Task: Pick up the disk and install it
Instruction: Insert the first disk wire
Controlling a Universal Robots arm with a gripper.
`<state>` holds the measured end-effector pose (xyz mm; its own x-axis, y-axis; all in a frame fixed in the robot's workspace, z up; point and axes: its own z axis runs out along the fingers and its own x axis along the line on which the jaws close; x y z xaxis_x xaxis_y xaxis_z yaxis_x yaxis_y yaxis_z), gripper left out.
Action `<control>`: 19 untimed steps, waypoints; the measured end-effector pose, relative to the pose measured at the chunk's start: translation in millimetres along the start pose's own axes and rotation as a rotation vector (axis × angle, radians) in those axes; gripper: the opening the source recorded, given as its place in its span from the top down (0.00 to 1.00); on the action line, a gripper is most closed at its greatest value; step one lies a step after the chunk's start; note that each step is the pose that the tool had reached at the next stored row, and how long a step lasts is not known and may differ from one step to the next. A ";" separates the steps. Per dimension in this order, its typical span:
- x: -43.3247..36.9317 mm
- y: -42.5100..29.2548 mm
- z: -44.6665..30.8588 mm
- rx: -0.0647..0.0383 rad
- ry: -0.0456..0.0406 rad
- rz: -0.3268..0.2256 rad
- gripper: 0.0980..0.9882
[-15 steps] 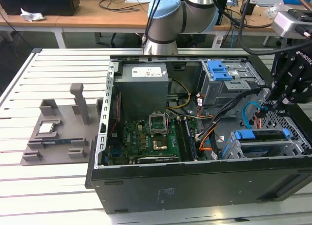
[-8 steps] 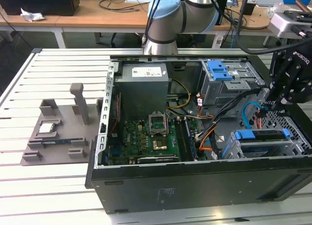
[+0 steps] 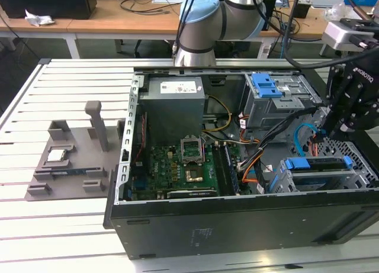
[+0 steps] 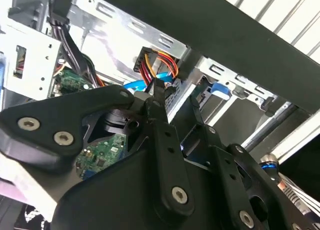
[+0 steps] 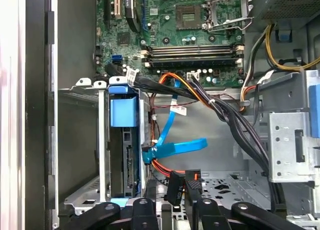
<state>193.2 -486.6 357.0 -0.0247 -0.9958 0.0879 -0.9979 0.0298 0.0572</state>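
The black multi-link claw point(image 3: 329, 129) hangs inside the open black computer case point(image 3: 237, 222), at the case's edge on the exterior view's right, just above the low grey metal drive cage point(image 3: 323, 179). In the first wrist view its black fingers point(image 5: 196, 202) are drawn close around a black cable connector point(image 5: 181, 186) with red and orange wires, and in the second wrist view the fingertips point(image 4: 159, 95) sit at that same plug; whether they actually pinch it cannot be told.

The disk, a flat drive in a blue plastic carrier frame point(image 3: 317, 164), lies already seated in the low cage at the case's front corner on the exterior view's right; in the first wrist view its blue handle point(image 5: 122, 110) stands at the cage's mouth.

A blue ribbon cable point(image 5: 175, 147) and a black wire bundle point(image 5: 225, 113) run across the case floor toward the green motherboard point(image 3: 183, 166). A second grey metal drive bay with a blue plastic top point(image 3: 275, 98) stands at the case's front. The case rests on a white slatted bench point(image 3: 59, 225), and near the bench's edge on the exterior view's left sits a grey plastic fixture tray point(image 3: 77, 157).
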 end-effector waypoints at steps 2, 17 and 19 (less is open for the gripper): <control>8.2 0.0 0.8 0.000 0.0012 0.000 0.70; 15.0 -0.1 1.5 0.000 0.0020 0.000 0.93; 19.1 -0.1 1.8 0.000 0.0042 0.000 0.93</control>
<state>192.7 -505.8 356.9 -0.0248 -0.9954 0.0921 -0.9979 0.0302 0.0571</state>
